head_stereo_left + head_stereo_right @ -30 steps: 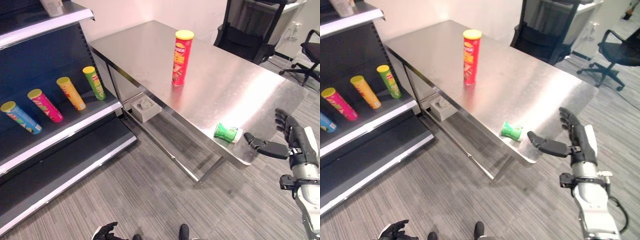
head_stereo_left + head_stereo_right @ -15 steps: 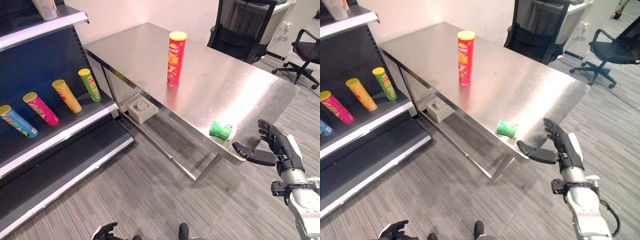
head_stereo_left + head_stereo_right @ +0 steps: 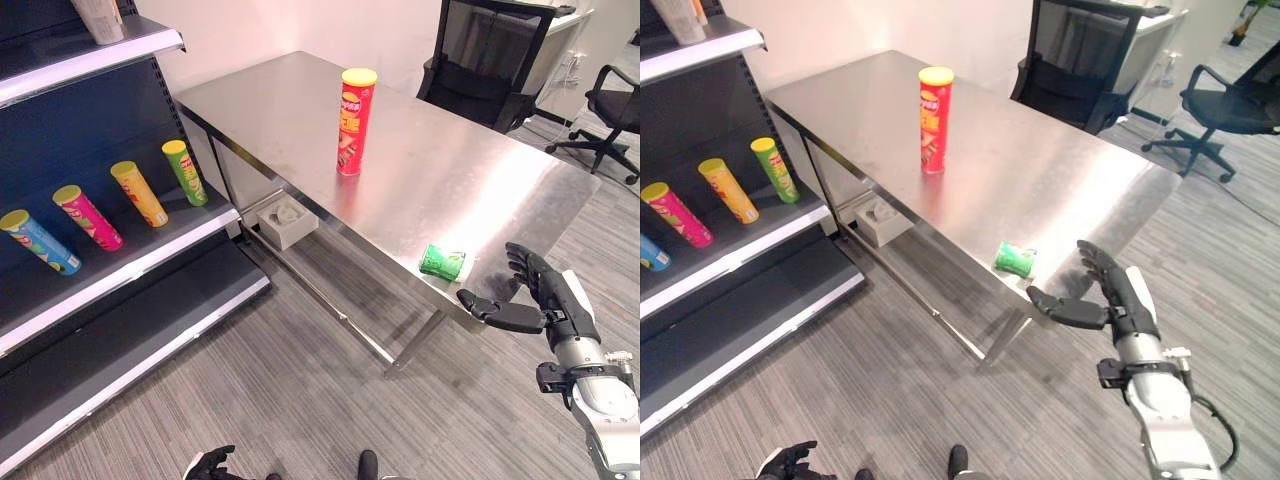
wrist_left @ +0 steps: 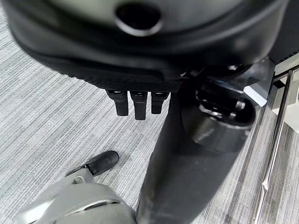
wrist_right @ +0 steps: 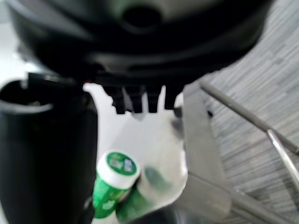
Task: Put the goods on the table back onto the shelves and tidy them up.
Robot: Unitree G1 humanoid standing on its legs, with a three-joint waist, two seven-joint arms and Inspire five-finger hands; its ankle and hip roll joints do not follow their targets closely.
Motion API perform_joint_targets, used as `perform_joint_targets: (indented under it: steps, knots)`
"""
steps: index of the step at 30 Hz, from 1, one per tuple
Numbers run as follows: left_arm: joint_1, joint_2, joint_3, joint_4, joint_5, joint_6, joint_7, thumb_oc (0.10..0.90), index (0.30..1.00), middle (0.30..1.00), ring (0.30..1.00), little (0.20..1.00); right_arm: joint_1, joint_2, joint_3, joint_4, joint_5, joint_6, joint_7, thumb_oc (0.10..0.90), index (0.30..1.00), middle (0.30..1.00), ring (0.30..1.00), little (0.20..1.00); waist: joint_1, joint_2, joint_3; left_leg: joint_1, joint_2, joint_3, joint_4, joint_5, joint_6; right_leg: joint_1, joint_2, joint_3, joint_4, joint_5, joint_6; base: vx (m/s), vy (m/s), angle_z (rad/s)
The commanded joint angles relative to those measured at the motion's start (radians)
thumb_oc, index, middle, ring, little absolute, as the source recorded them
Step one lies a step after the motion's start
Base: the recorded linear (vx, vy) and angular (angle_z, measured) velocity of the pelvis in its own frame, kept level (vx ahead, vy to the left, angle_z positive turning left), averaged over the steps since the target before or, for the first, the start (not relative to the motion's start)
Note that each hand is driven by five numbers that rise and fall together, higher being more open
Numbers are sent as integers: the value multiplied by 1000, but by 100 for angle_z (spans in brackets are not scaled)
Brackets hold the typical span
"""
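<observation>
Two goods wait on the worktop

Two items sit on the steel worktop [image 3: 480,180]: a red can [image 3: 352,120] upright mid-surface, and a small green tub [image 3: 441,262] lying on its side near the front corner. Just beside the tub, the right hand [image 3: 540,300] hovers with fingers spread, holding nothing. Four cans [image 3: 136,193] stand on the shelf [image 3: 160,255]. Low by the floor, the left hand [image 4: 135,100] hangs relaxed and empty.

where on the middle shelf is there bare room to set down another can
The shelf board is bare toward its left end, beyond the blue can. The blue can, pink can, yellow can and green can crowd the rest, with narrow gaps between them.
</observation>
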Motion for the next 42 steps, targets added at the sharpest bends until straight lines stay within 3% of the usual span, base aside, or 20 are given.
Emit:
perform_joint_targets:
  steps: [1,6,9,22,42]
  knots:
    - [-46,89,-6,28,11,-28,-3,800,900,900,900,900,-141,-77,-10,10,-26,-62,-47,800,900,900,900,900,42,-68,-30,21,21,11,3,-47,-34,67,-95,-15,14,-58,100,9,-29,3]
    - [-47,91,-10,25,6,-28,0,800,900,900,900,900,-153,-111,2,26,-49,-56,-48,800,900,900,900,900,46,-69,-27,15,22,6,3,-44,-36,68,-95,-21,14,-58,99,9,-27,10]
    - [-49,101,-8,23,7,-30,0,800,900,900,900,900,-130,-188,-8,29,-94,-47,-31,800,900,900,900,900,44,-73,-20,3,23,-4,3,-38,-39,65,-95,-28,14,-58,99,7,-33,12]
    - [-46,110,-16,18,13,-38,-3,800,900,900,900,900,-134,-294,11,57,-116,-53,3,800,900,900,900,900,41,-80,-17,-4,27,-6,3,-33,-44,59,-93,-32,14,-56,100,0,-3,1]
    - [-53,115,-36,27,15,-43,-3,800,900,900,900,900,-227,-350,118,101,-129,-52,19,800,900,900,900,900,58,-93,-11,-19,27,-16,3,-26,-46,53,-90,-38,14,-54,100,0,0,1]
